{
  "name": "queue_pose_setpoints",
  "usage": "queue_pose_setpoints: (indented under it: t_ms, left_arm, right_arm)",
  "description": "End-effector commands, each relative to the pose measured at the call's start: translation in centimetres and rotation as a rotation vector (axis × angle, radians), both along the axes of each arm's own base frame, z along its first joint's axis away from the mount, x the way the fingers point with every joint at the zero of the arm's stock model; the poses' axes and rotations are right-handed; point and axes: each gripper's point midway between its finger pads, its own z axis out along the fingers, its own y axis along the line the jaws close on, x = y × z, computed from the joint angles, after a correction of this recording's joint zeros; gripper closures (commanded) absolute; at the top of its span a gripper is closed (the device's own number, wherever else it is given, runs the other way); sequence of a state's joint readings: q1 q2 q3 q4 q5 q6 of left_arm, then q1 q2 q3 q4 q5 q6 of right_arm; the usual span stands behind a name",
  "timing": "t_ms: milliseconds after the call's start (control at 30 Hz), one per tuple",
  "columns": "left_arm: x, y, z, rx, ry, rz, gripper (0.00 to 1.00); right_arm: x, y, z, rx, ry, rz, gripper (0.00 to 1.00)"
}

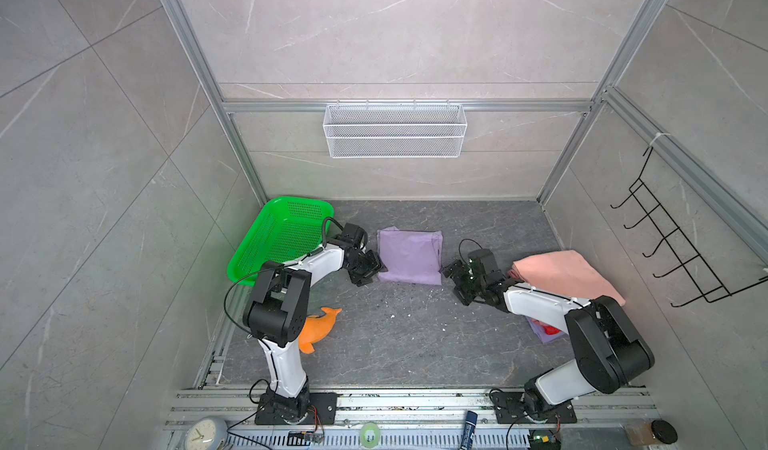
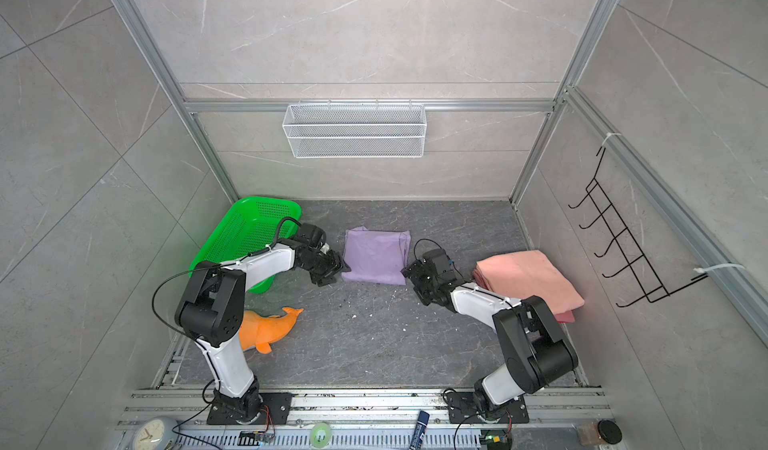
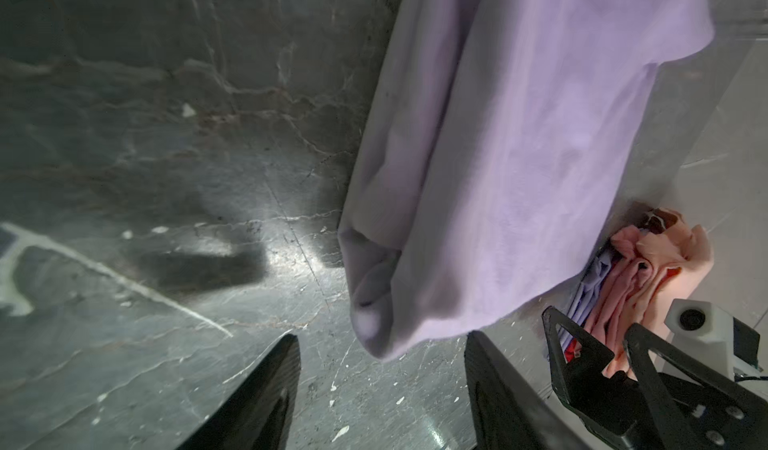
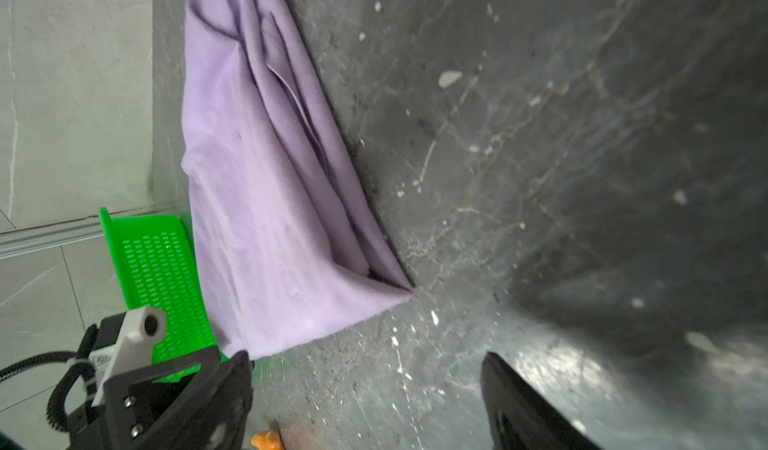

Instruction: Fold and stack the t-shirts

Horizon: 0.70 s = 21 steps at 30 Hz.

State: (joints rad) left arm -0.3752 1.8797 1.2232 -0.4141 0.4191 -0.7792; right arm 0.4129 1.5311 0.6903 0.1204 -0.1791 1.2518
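Jaws on the left gripper (image 1: 374, 272) and the right gripper (image 1: 453, 282) stand apart with nothing between them, each gripper just beside a front corner of the folded lilac t-shirt (image 1: 409, 256); that shirt lies on the counter (image 1: 415, 344) midway between its side edges, nearer the back edge. By the right edge a salmon-pink t-shirt (image 1: 565, 273) tops a stack; red cloth (image 1: 550, 329) shows beneath.

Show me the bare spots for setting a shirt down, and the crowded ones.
Widest bare table lies in front of the lilac t-shirt, between orange dolphin and right arm. A narrower strip runs behind that shirt to the back wall. Crowded: green basket left, pink stack right.
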Motion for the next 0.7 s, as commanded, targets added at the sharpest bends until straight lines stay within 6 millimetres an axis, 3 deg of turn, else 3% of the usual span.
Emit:
queue_pose_setpoints:
  t_ms: [0,200,300,433,667]
  left_arm:
    - [1.5,-0.8,-0.8,-0.014,-0.026,0.027,0.35]
    - [1.9,-3.2,-3.0,-0.037,0.02,0.035,0.45]
    - [1.9,-5.2,-3.2,-0.095,0.043,0.021,0.7]
    - [1.2,-8.9,-1.0,-0.169,0.04,-0.025,0.98]
    - [0.0,-14.9,4.5,-0.339,0.042,-0.072,1.0]
  right_arm:
    - [0.2,0.4,0.4,0.061,-0.041,-0.053,0.12]
    - [-0.3,1.2,-0.9,0.112,-0.051,-0.073,0.12]
    - [-0.2,1.5,-1.1,0.12,-0.053,-0.075,0.11]
    - [0.3,1.3,-1.0,0.131,-0.07,-0.116,0.11]
    - [2.7,1.0,-0.5,0.183,-0.149,-0.211,0.07]
